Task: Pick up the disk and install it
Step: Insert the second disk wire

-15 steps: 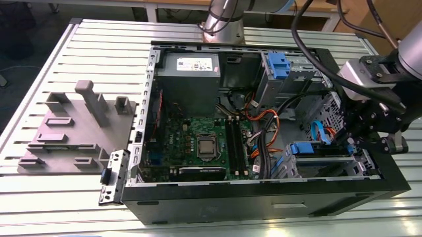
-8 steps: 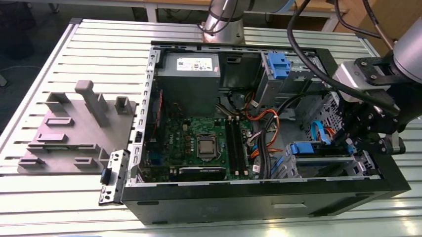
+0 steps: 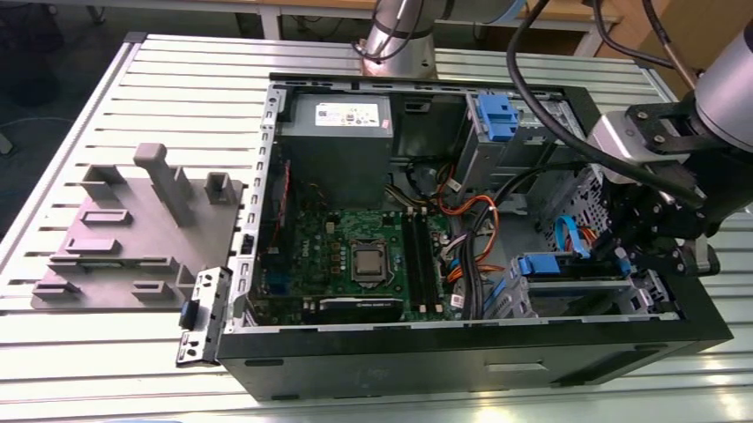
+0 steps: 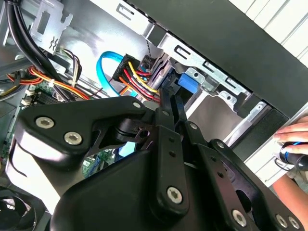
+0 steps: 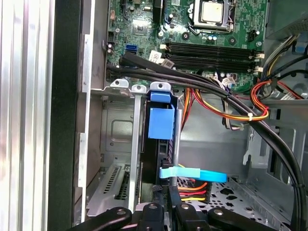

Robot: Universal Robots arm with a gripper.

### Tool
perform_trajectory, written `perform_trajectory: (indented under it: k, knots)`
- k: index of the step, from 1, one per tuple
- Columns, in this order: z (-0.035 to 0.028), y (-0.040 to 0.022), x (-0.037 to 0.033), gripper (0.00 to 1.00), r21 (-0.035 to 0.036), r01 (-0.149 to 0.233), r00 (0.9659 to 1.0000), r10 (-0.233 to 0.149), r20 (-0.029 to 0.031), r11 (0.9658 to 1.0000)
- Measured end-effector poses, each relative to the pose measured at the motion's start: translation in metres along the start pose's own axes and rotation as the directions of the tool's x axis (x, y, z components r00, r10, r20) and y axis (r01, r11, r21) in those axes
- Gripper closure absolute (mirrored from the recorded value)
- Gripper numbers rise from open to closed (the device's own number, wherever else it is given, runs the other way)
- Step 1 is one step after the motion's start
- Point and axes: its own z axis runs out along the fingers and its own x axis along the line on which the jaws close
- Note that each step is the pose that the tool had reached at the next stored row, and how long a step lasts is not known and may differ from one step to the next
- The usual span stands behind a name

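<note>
Pincer (image 4: 169,103) clenched on the disk (image 5: 160,122), lower right in the exterior view; we judge it nearly seated in its bay (image 5: 115,134).

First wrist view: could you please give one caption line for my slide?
Claw reaching into the open computer case, at the disk with its blue handle standing in the metal bay.

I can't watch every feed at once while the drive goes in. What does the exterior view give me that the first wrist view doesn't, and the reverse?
Exterior view only: the whole open computer case on the slatted table, the grey power supply, the second blue caddy and the grey fixture block.

First wrist view only: a close look at the disk's blue handle in its metal bay and the light blue cable.

Both: the motherboard, the CPU socket and the orange-red-yellow wire bundles.
</note>
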Motion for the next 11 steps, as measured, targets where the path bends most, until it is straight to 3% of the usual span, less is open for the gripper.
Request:
perform_trajectory:
  k: [11]
  knots:
    - [0.0011,0.0003,0.0,0.84,0.0012,0.0,1.0,0.0,-0.0004,1.0]
